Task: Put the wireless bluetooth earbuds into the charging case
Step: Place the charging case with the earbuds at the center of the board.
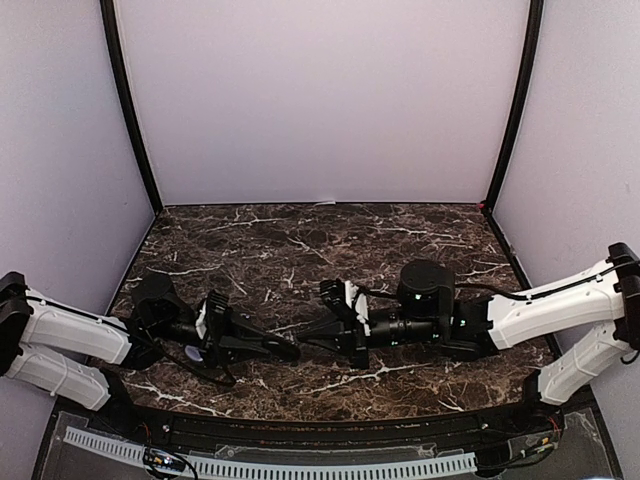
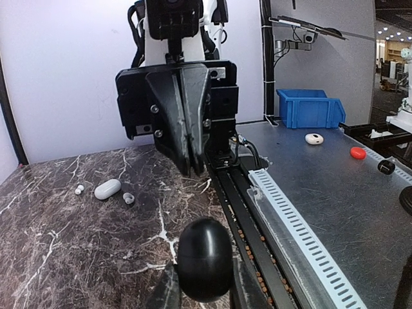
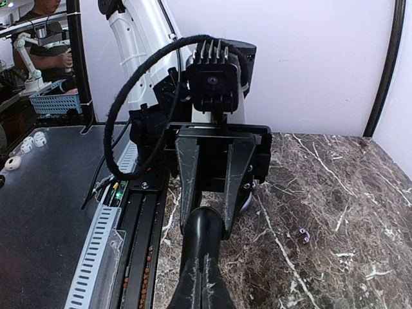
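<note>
Closest to the left wrist camera, at 6 o'clock, a black egg-shaped case is sitting between two black fingers, and the left gripper is squeezing it tight. Up at 12 o'clock, the right gripper is pointing down at the case with its two fingers pressed together. Over at 9 o'clock, a white case is lying on the dark marble table, and the two white earbuds are lying out on the table too, one on each side of the white case and just beside it. Out at 3 o'clock, a blue bin is standing on a grey bench. In the right wrist view, the right gripper's closed fingers are poking up from 6 o'clock, and the left gripper is facing them from the middle. At 4 o'clock a tiny grey thing is lying on the marble, too small to name. Last, from the top, the left arm is reaching in from 8 o'clock and the right arm from 4 o'clock, and their tips are almost meeting mid-table.
</note>
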Robot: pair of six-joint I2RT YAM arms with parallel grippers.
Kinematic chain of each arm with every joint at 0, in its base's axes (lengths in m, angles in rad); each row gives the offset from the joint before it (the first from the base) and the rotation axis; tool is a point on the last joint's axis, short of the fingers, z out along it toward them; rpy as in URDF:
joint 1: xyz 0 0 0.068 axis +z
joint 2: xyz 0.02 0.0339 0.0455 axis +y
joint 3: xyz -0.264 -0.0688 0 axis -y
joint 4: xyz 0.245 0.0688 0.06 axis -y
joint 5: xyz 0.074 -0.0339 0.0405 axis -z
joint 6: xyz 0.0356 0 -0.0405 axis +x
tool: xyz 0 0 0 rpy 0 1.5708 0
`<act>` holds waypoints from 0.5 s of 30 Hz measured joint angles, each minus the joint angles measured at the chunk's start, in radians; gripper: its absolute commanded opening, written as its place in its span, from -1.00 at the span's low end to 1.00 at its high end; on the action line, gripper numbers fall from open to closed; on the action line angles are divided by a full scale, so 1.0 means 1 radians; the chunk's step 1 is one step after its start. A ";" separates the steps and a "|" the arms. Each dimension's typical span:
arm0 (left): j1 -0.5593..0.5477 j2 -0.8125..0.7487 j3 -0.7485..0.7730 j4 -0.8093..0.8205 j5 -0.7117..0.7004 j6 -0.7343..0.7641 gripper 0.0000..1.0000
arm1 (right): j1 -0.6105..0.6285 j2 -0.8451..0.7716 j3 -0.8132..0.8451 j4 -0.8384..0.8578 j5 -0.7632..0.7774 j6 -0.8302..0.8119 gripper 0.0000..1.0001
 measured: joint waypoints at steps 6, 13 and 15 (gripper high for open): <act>0.000 0.001 0.000 -0.001 -0.058 -0.015 -1.00 | 0.000 -0.032 -0.019 -0.011 0.132 0.003 -1.00; 0.037 0.015 0.012 -0.070 -0.253 -0.103 -1.00 | -0.020 -0.033 -0.047 -0.053 0.336 0.050 -1.00; 0.069 0.035 0.036 -0.104 -0.287 -0.148 -1.00 | -0.033 -0.033 -0.055 -0.061 0.370 0.068 -1.00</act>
